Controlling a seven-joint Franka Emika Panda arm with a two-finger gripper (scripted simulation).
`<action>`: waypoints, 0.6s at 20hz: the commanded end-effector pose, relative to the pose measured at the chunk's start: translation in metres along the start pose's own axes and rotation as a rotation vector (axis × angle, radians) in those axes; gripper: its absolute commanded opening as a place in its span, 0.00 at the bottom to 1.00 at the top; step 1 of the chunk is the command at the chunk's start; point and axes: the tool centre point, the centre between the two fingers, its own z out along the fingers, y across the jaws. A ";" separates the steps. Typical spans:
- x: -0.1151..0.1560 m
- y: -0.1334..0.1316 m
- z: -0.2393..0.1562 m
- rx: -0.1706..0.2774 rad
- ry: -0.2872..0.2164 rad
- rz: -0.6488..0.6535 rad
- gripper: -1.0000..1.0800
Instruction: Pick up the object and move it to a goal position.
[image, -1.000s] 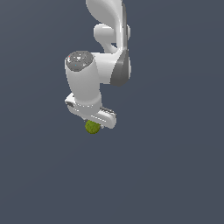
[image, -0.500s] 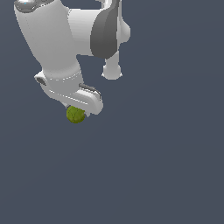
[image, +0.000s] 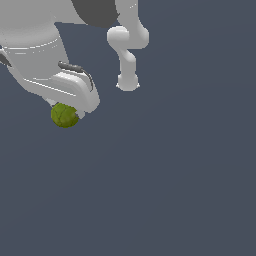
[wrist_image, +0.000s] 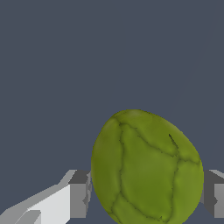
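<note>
The object (image: 64, 115) is a small olive-green roundish lump with dark lines on its skin. In the exterior view it hangs under the white hand at the upper left, high above the dark grey floor. My gripper (image: 67, 111) is shut on it, with the hand's body covering the fingers there. In the wrist view the object (wrist_image: 146, 168) fills the lower middle, and a grey fingertip (wrist_image: 80, 192) presses each side of it.
The white arm's links (image: 127, 55) and base rise in the upper middle of the exterior view. A plain dark grey floor (image: 165, 190) lies all around.
The arm has carried the object toward the exterior view's left and closer to the camera, so the hand and the lump now look much larger.
</note>
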 end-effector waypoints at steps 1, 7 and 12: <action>0.005 0.005 -0.017 0.000 0.001 0.000 0.00; 0.015 0.013 -0.045 0.000 0.001 -0.001 0.00; 0.020 0.018 -0.059 0.000 0.001 -0.001 0.00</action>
